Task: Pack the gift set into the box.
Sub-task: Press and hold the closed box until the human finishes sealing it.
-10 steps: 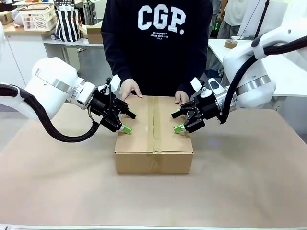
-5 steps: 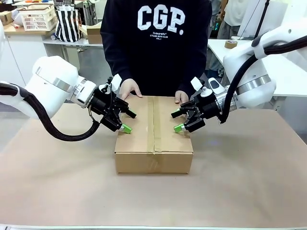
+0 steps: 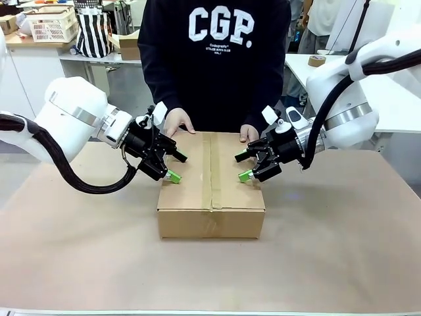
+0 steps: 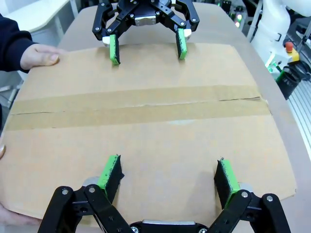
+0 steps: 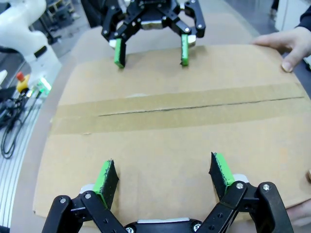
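The large plain brown corrugated cardboard box (image 3: 210, 178) is sitting in the middle of the paper-covered bench (image 3: 342, 257). Its top flaps are lying shut, with a strip of brown tape (image 3: 210, 168) running along the seam. The left pincer (image 3: 176, 167) is hovering at the box's left top edge and the right pincer (image 3: 242, 166) at its right, each with its green-padded fingers spread apart and gripping nothing. Whether the pads are touching the cardboard I cannot tell.

One of the person's hands (image 3: 177, 122) is resting on the far rim just beside the left pincer, and the other hand (image 3: 248, 133) is near the right one. Any inward or forward move is therefore risking a pinched finger. Uneven pressure from the two sides is likely to twist or slide the box, and hard fingertips pressing down are liable to dent the flaps or tear the tape. The pincers are also facing each other and could collide over the seam.
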Robot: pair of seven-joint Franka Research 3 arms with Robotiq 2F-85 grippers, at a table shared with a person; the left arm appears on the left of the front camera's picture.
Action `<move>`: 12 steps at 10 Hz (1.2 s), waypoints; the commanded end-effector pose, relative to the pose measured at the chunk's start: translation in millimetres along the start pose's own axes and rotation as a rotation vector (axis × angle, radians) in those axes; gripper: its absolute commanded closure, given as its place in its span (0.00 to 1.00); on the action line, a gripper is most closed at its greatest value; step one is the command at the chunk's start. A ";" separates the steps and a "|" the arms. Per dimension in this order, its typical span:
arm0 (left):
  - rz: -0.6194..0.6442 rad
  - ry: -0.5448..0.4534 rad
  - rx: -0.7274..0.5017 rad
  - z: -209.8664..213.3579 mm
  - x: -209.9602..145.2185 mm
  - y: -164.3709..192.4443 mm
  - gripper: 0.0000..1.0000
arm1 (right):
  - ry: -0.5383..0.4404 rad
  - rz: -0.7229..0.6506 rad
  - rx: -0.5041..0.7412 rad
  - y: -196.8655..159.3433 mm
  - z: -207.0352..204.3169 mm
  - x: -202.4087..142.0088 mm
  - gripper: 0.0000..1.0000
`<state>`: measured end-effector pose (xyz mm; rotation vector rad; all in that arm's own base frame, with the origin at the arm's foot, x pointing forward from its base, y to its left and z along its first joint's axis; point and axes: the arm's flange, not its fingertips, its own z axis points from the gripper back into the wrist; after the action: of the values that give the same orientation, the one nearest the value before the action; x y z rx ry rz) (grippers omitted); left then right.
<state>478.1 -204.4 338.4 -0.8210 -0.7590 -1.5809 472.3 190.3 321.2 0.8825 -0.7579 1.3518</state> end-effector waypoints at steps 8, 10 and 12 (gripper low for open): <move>0.001 -0.010 0.000 -1.0 -3.5 -0.9 0.00 | 0.004 0.000 -0.001 0.5 -1.4 -1.7 0.00; 0.001 -0.010 0.000 -1.0 -3.5 -0.9 0.00 | 0.004 0.000 -0.001 0.5 -1.4 -1.7 0.00; 0.001 -0.010 0.000 -1.0 -3.5 -0.9 0.00 | 0.004 0.000 -0.001 0.5 -1.4 -1.7 0.00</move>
<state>478.2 -204.0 338.5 -0.8243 -0.7593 -1.5802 472.3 190.5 321.8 0.8838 -0.7589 1.3526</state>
